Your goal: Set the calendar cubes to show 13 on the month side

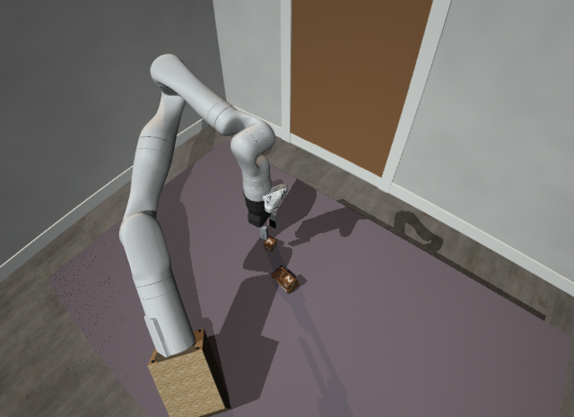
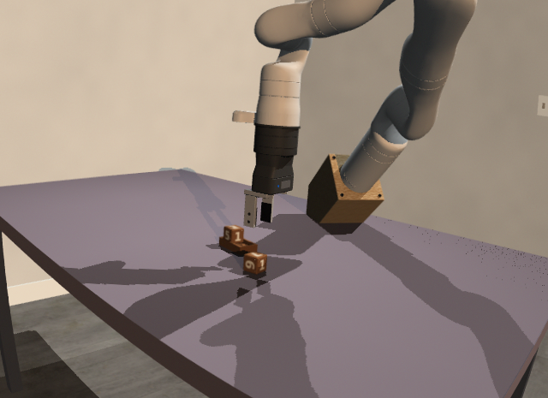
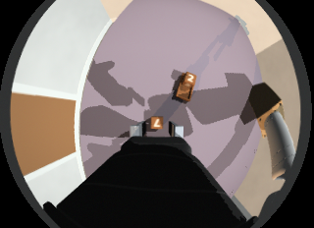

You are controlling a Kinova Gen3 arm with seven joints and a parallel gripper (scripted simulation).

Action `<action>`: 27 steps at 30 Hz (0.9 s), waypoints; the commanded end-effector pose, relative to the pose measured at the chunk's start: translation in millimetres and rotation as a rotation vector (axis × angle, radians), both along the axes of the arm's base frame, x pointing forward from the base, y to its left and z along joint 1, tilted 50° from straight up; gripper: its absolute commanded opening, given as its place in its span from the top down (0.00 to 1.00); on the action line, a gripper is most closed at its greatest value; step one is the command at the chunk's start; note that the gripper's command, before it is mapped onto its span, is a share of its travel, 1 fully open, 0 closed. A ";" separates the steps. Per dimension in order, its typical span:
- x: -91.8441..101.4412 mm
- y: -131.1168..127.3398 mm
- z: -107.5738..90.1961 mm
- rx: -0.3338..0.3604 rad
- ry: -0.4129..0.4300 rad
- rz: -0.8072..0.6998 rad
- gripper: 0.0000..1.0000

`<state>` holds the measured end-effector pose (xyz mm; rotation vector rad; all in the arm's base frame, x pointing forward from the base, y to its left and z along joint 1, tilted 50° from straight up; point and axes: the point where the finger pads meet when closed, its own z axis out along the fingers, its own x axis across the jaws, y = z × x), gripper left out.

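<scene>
Purple counter (image 1: pixel 417 310) (image 2: pixel 376 305) (image 3: pixel 147 22): brown wooden cube with white digits (image 1: pixel 269 243) (image 2: pixel 254 264) (image 3: pixel 156 123) outside brown wooden tray (image 1: pixel 280 282) (image 2: pixel 229 245) (image 3: pixel 184 96); another numbered cube (image 1: pixel 289 279) (image 2: pixel 233 234) (image 3: pixel 189 79) in it. Tool (image 1: pixel 268 229) (image 2: pixel 258 223) (image 3: pixel 157 126) spread, nothing held. Placing the loose one remains.

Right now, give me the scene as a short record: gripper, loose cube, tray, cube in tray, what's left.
gripper: open, above the table, holding nothing
loose cube: on the table outside the tray
tray: on the table, one cube inside
cube in tray: at one end, 2 on top
left to do: loose cube into the tray
</scene>
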<state>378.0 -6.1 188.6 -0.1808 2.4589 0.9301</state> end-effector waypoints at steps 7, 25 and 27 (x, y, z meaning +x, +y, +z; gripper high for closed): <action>1.6 2.3 -2.2 0.000 0.000 0.000 0.10; 10.9 16.5 -15.7 0.000 0.000 0.000 0.10; 12.3 18.6 -17.7 0.000 0.000 0.000 0.10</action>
